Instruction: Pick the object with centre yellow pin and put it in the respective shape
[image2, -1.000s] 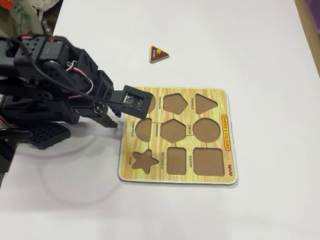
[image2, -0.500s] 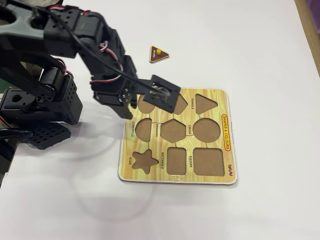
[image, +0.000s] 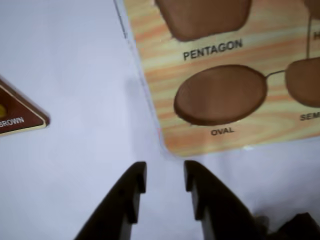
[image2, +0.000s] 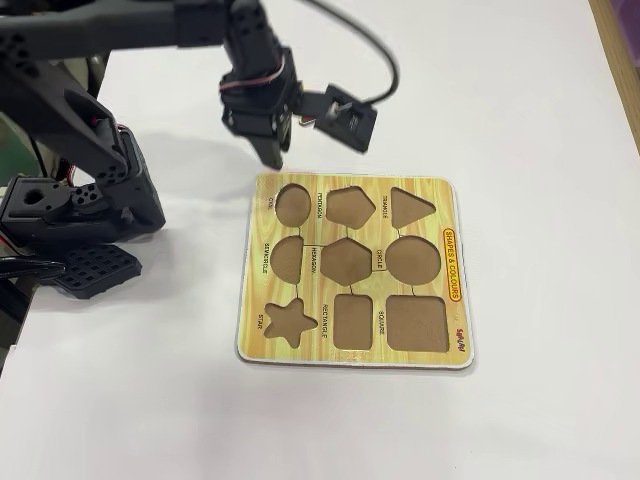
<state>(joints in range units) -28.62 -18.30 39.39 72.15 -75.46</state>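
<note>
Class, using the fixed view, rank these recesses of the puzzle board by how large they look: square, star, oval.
1. Square recess, clearly the largest.
2. Star recess.
3. Oval recess, the smallest, though it lies farther from the camera, so second and third are less sure.

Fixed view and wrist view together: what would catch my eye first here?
First, the yellow puzzle board on the white table, all its brown shape holes empty. Next, the black robot arm reaching in from the left of the fixed view, its gripper hanging just beyond the board's far edge. In the wrist view, a dark triangle piece marked BROWN peeks in at the left edge, and the gripper's fingers stand slightly apart over bare table.
</note>
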